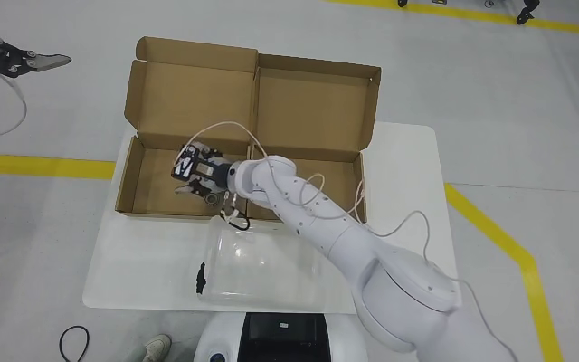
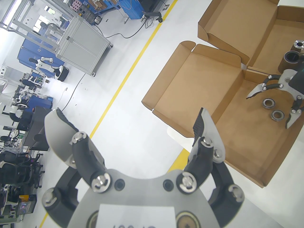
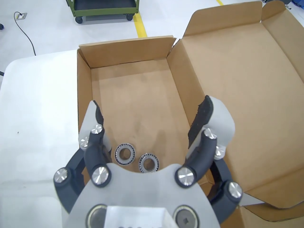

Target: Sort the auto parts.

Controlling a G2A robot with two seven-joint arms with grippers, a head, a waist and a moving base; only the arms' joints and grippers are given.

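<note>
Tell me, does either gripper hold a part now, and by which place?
Nothing is held. The right gripper hangs open above two bearings in the box; the left gripper is open and empty.

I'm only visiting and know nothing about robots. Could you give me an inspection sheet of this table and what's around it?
Surface: white table carrying two open cardboard boxes side by side.
Job's things: two bearings flat in one box; dark cylinders upright, seemingly in the other.
Clutter: clear plastic tub at the table's near edge.
Grippers: right gripper open above the bearings; left gripper open over the floor beside the table.
Cables: white cable looping from the arm.
Surroundings: yellow floor lines; green cart.
</note>
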